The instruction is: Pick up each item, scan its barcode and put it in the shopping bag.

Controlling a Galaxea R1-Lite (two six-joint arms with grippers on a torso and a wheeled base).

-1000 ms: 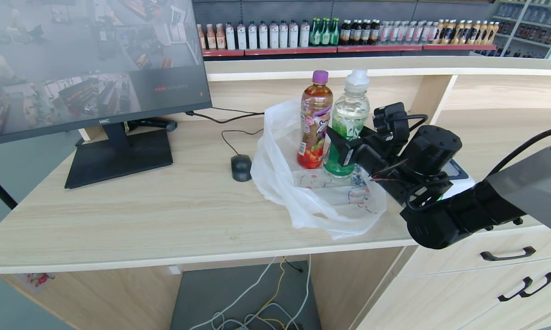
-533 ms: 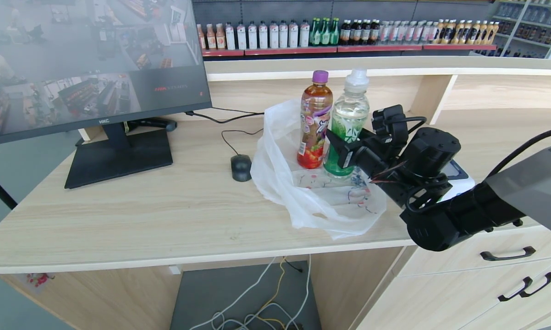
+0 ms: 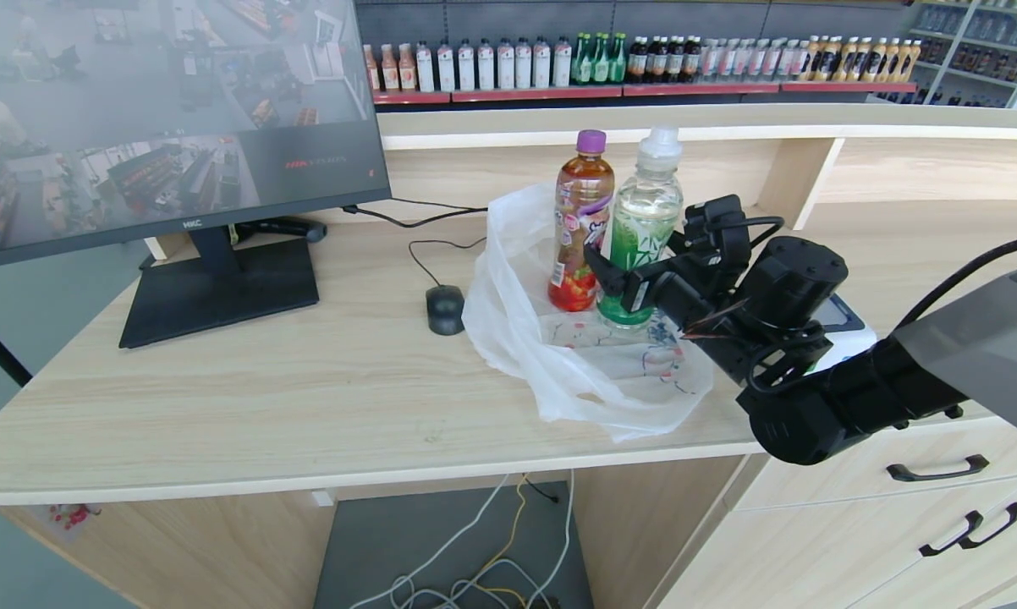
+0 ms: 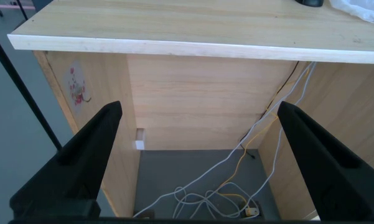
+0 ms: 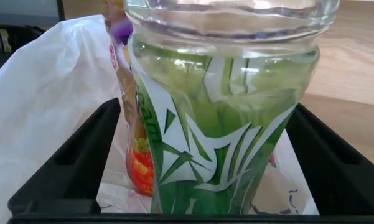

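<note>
Two bottles stand side by side on a white plastic shopping bag (image 3: 559, 355) spread on the counter. One is an orange-red drink with a purple cap (image 3: 580, 211). The other is a clear bottle with a green label and white cap (image 3: 648, 190), also large in the right wrist view (image 5: 224, 93). My right gripper (image 3: 644, 266) (image 5: 205, 171) is open, one finger on each side of the green-label bottle's lower half. The orange-red bottle (image 5: 134, 143) stands just beyond it. My left gripper (image 4: 199, 162) hangs open in front of the counter, holding nothing.
A monitor (image 3: 162, 118) on a black stand fills the counter's left. A black mouse (image 3: 445, 309) lies beside the bag. A white device with a dark screen (image 3: 843, 326) sits behind my right arm. Drawers (image 3: 931, 469) lie under the counter's right; cables (image 3: 483, 558) hang below.
My right gripper has opened wider around the green-label bottle. The bottles and bag have not moved.
</note>
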